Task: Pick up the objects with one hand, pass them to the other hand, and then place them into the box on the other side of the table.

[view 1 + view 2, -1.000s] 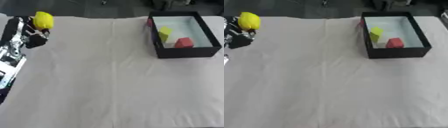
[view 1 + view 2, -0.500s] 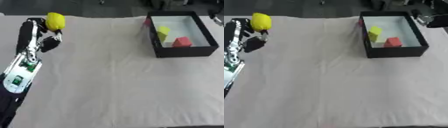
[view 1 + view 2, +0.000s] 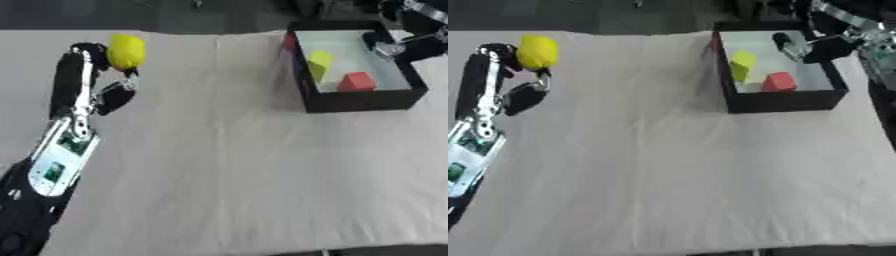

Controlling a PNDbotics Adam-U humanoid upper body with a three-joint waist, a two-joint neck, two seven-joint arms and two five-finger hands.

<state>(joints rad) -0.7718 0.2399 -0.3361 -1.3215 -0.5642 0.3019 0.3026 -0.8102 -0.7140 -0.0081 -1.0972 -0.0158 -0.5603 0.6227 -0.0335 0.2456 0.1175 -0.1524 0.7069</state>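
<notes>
A yellow rounded object [image 3: 126, 50] is held up off the cloth at the far left, with my left hand [image 3: 98, 75] shut on it; its fingers curl around the object's near side. The black box [image 3: 357, 102] with a pale floor stands at the far right and holds a yellow block and a red block, with a pinkish piece [image 3: 288, 42] outside its far left corner. My right hand [image 3: 815, 46] comes in from the upper right and hovers over the box's far right part; its fingers are open, with nothing seen in them.
A white cloth [image 3: 227, 160] covers the table from edge to edge, with a crease down its middle. Beyond the table's far edge lies a dark floor with dim shapes.
My left arm has swung rightward and nearer the middle, carrying the yellow object. My right hand has entered from the upper right and now sits over the box. The camera view has also shifted.
</notes>
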